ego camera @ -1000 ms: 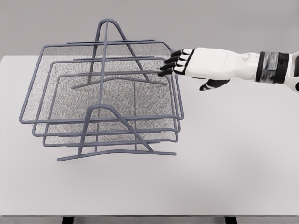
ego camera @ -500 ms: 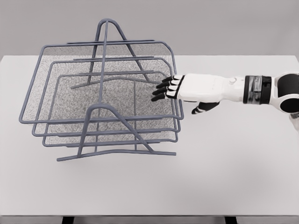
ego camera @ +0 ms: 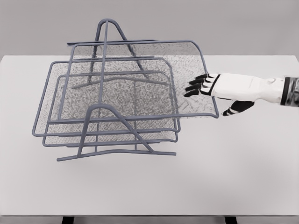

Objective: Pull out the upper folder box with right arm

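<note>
Right hand (ego camera: pixel 212 87) reaches in from the desk's (ego camera: pixel 243 177) right edge, white palm flat, dark fingers (ego camera: pixel 195 87) hooked over the right rim of the upper folder box (ego camera: pixel 140 79); thumb (ego camera: pixel 236 108) hangs below and clear of it, so it looks like a fingertip hook on the rim rather than a full wrap. Upper folder box is a grey wire-and-mesh tray, and it sits partway out to the right of the rack (ego camera: pixel 108 70), its right rim sticking out past the two trays below, toward the desk's right side. Its left rim lies inside the rack, near the back A-frame. Middle tray (ego camera: pixel 44 100) and bottom tray (ego camera: pixel 112 139) sit stacked in the rack, lined up w/ each other, their left rims closer to the desk's left edge than the top one's. Rack stands on the desk's left half, between centre and back edge, front A-frame (ego camera: pixel 105 122) toward the near edge, wire feet flat on the surface. Right forearm (ego camera: pixel 261 91) runs roughly level above the desk, cut off at the right border. Can't tell if the upper box's right rim rests on anything besides the fingers. Desk is plain white, grey wall behind.
</note>
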`<move>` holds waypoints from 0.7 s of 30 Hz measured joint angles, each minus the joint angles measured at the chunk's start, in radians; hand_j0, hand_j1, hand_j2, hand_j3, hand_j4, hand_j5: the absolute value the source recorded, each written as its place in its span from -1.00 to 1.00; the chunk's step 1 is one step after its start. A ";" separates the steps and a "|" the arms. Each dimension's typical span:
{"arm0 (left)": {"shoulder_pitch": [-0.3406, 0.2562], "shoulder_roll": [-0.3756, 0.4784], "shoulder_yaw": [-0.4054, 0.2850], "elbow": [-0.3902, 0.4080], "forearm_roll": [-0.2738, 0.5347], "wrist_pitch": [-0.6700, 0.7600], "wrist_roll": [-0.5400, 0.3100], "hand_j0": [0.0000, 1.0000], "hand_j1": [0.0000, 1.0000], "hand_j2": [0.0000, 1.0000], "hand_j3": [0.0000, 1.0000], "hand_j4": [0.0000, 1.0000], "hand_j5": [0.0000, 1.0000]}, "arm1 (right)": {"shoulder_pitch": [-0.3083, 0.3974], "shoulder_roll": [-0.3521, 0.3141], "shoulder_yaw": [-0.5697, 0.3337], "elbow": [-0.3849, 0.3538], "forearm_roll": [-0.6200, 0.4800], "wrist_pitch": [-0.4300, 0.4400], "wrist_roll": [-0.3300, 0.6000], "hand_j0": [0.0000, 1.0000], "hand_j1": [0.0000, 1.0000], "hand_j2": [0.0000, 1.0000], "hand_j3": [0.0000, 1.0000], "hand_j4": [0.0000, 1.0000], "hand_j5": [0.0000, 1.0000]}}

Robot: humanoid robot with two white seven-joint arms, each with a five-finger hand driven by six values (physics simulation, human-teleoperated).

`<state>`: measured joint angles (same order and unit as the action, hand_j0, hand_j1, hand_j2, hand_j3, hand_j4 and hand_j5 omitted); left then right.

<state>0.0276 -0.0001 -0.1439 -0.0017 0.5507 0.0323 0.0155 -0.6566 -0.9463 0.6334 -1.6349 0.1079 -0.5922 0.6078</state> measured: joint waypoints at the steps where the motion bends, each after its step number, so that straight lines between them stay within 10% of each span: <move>1: 0.000 0.000 0.000 0.000 0.000 0.000 0.000 1.00 1.00 1.00 1.00 1.00 1.00 | 0.005 -0.044 -0.002 -0.003 -0.016 0.001 0.000 1.00 1.00 1.00 1.00 1.00 1.00; 14: 0.000 0.000 0.000 0.000 0.000 0.000 0.000 1.00 1.00 1.00 1.00 1.00 1.00 | 0.028 -0.298 -0.079 0.022 0.044 -0.018 0.003 1.00 1.00 1.00 1.00 1.00 1.00; 21: 0.000 0.000 0.000 0.000 0.000 0.000 0.000 1.00 1.00 1.00 1.00 1.00 1.00 | -0.075 -0.202 -0.242 -0.020 -0.090 -0.023 0.004 1.00 1.00 1.00 1.00 1.00 1.00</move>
<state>0.0276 -0.0001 -0.1438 -0.0020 0.5507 0.0324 0.0155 -0.7312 -1.1480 0.3914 -1.6553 0.0181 -0.6153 0.6118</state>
